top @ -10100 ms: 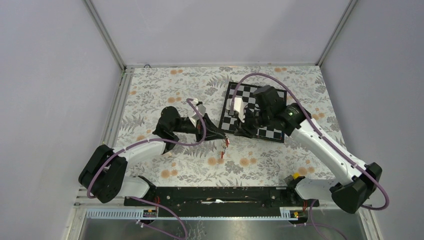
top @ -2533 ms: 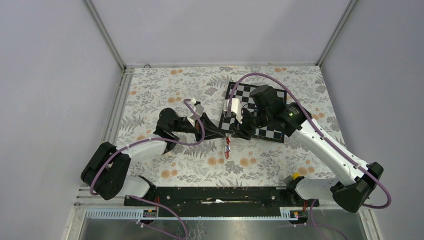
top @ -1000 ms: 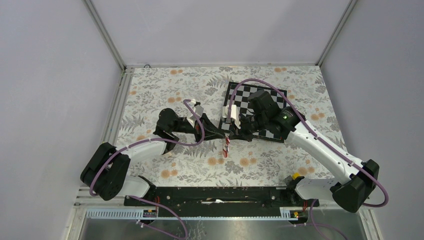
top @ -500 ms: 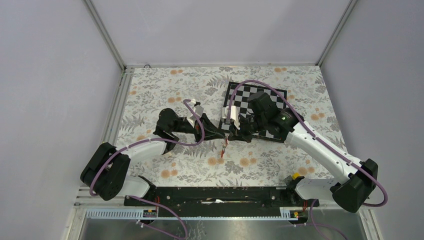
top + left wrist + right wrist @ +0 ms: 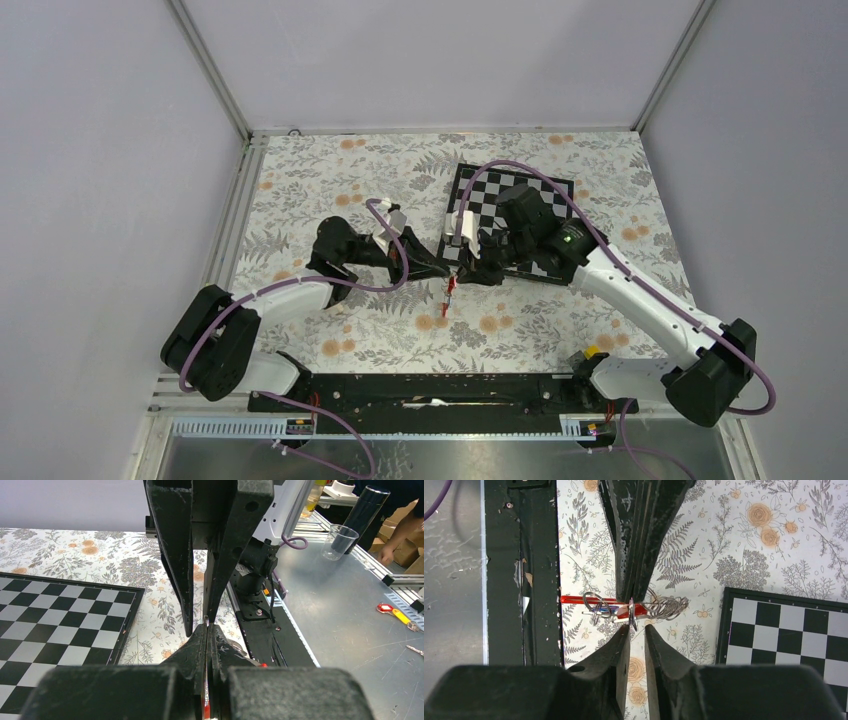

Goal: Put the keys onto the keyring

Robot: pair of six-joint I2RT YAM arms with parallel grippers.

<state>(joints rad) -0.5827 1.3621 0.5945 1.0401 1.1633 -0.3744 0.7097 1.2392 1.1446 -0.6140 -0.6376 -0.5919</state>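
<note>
Meeting tip to tip over the middle of the floral cloth (image 5: 330, 180), the two grippers stand just off the near-left edge of the chessboard (image 5: 520, 215).

The left gripper (image 5: 631, 597) has its fingers pressed flat together. It is clamped on the keyring (image 5: 668, 607), a tangle of grey wire loops with a red strip. Which loop is pinched cannot be told.

The keys (image 5: 621, 612), one red tag and one blue, sit within that tangle directly at the left fingertips. In the overhead view the red part trails from the tips toward the near side. Whether it touches the cloth cannot be told.

The right gripper (image 5: 637, 629) shows a narrow gap between its fingers. One thin ring, seen edge-on, lies at the mouth of that gap; contact cannot be confirmed.

Room for movement:
- Near side: bare cloth runs from the grippers to the black base rail (image 5: 430, 385).
- Left and far side: bare cloth runs to the aluminium frame (image 5: 232, 220) at the cloth's edge.
- Right side: room is tight, with the chessboard's black border just beside the right fingers and the right arm lying across the board's near edge.
</note>
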